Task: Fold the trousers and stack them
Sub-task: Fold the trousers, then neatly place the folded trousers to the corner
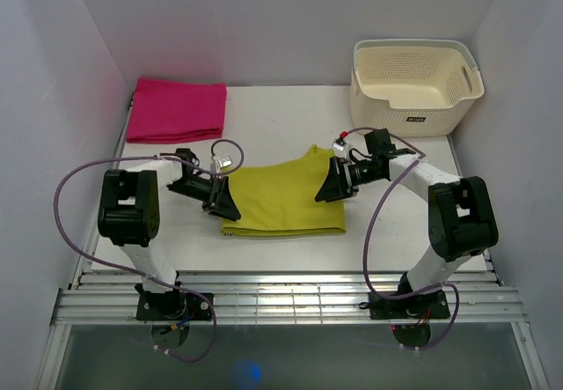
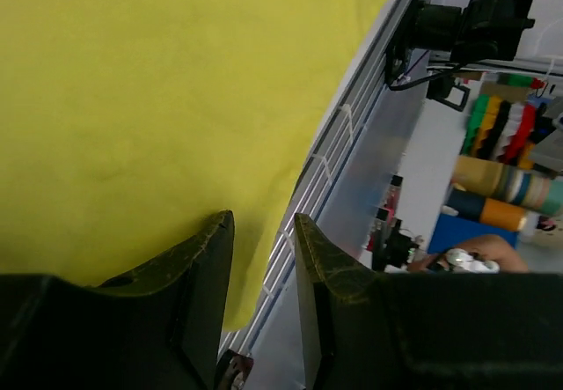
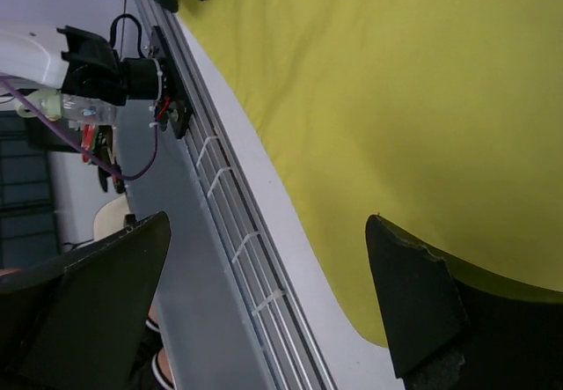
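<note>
Fingers of the right gripper stood wide, left gripper narrow, both empty.
Smooth yellow-green trousers lay folded flat on the white table, plain white walls around them.

legible text: none in any view. one small dark rectangular label sits on the front wall of the cream perforated plastic basket at the far right of the white table; its pale lettering is too small to read. no brand, number or sign can be made out elsewhere.
</note>
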You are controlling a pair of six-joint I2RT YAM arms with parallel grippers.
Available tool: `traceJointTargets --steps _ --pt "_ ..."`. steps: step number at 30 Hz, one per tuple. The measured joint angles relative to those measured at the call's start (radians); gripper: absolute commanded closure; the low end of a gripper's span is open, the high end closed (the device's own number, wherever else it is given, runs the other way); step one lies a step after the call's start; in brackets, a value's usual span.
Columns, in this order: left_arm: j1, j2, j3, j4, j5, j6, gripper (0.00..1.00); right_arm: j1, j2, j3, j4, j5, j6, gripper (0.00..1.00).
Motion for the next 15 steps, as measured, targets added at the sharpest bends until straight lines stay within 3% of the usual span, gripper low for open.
traceJointTargets --steps 6,11,15 --pt "0.032 0.231 -0.026 0.006 0.005 -0.048 0.6 0.012 0.087 -0.106 0.065 -0.061 0.034 0.09" --pt "0.075 0.28 -0.01 -0.013 0.028 -0.102 0.6 0.009 0.196 -0.104 0.089 -0.082 0.047 0.14" --pt "0.124 0.288 0.074 -0.048 -0.039 -0.109 0.58 0.008 0.202 -0.08 0.068 -0.083 0.045 0.16"
